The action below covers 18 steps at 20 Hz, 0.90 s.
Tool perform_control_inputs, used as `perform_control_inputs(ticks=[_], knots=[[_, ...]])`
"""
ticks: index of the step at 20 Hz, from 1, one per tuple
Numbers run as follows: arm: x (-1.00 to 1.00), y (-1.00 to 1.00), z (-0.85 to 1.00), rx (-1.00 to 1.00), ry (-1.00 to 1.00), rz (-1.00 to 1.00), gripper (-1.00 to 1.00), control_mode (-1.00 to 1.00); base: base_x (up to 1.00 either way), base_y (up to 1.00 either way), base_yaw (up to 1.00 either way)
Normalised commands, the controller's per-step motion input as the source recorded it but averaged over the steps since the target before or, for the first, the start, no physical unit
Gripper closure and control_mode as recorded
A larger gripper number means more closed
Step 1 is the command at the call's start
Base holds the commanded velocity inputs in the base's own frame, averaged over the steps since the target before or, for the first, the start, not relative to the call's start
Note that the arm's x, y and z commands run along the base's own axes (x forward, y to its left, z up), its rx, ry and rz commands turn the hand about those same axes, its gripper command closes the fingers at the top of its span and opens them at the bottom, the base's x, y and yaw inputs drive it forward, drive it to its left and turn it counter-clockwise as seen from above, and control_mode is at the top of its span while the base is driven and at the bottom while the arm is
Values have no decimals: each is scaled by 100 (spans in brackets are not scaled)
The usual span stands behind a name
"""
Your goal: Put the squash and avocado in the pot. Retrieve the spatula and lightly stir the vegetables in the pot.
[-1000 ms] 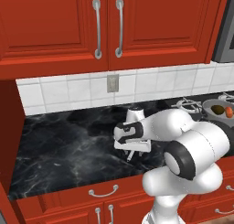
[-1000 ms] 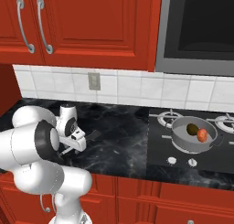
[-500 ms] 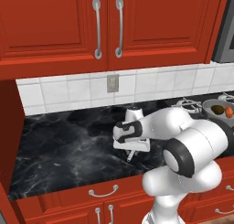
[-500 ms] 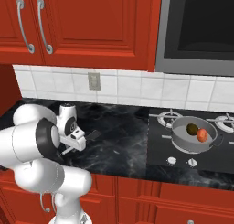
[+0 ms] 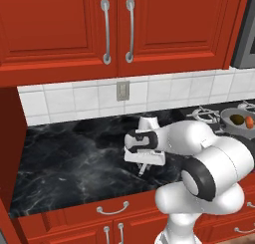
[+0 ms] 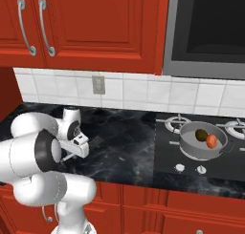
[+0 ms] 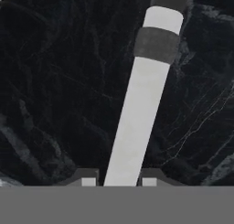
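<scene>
End effector (image 7: 119,182) newly clamped on spatula (image 7: 137,113) handle

Pale silver-grey spatula (image 7: 137,122) handle with a darker grey band, running ahead of the dark fingertips (image 7: 87,178) over black, white-veined marble counter (image 7: 55,90). Orange-red squash (image 6: 211,141) beside olive-brown avocado (image 6: 201,134) in the grey pot (image 6: 191,147).

Black marble counter (image 5: 69,158); red cabinets (image 5: 60,29) above; white tile backsplash (image 6: 139,92) with outlet (image 5: 122,90); probably microwave (image 6: 210,27) over stove (image 6: 191,156).
</scene>
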Motion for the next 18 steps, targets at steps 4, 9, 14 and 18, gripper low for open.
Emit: perform_control_inputs(ticks=[4, 9, 14, 18], knots=[[-58, -21, 59, 13, -11, 0, 100, -100, 0, 0, 0], [-50, -34, 96, 8, -15, 5, 100, -100, 0, 0, 0], [-42, -29, 81, -1, -12, 8, 100, -100, 0, 0, 0], [-76, -20, 72, -9, -3, 18, 100, -100, 0, 0, 0]])
